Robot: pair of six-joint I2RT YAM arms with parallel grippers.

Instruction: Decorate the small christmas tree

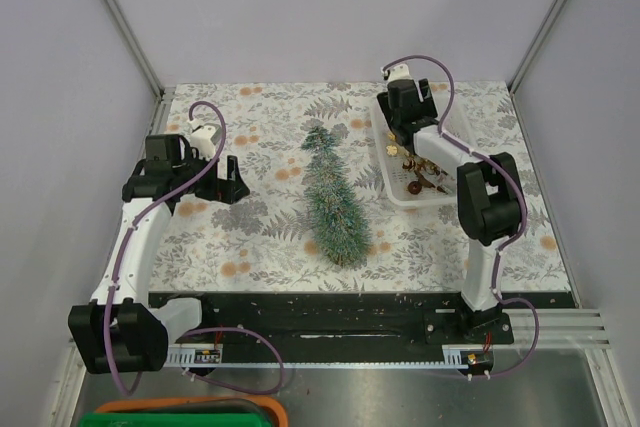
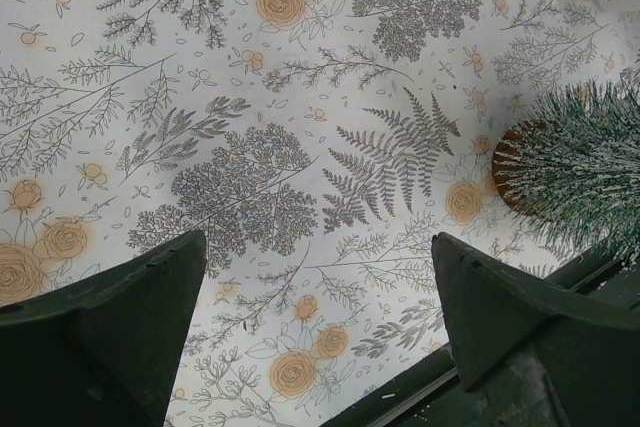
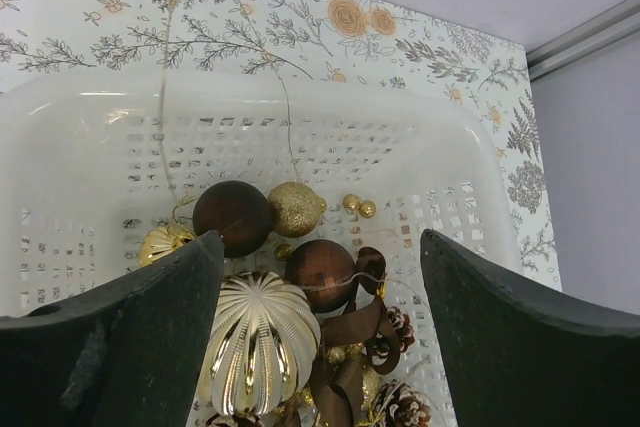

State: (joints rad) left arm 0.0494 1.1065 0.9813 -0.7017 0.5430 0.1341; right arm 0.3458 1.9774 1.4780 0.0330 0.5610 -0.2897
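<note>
Lengthwise near-to-far, small christmas tree (image 1: 330, 192), tip away, base nearest.

Spreading out under everything as a tabletop (image 1: 260, 147) dressed in a pale print of grey ferns, leafy sprigs and orange roses, reaching from the near edge to the far wall. Carrying the small christmas tree (image 1: 330, 197) near the middle, lying on its side with the tip pointing toward the far wall and the wide end toward the near edge, its round wooden base (image 2: 505, 169) facing that near side. Carrying, just to the right of the tree, a white basket (image 1: 392, 179) sitting upright on its bottom, perforated walls showing, with a narrow strip of print showing between the two. Bearing a black rail (image 1: 330, 312) running along the near edge.
</note>
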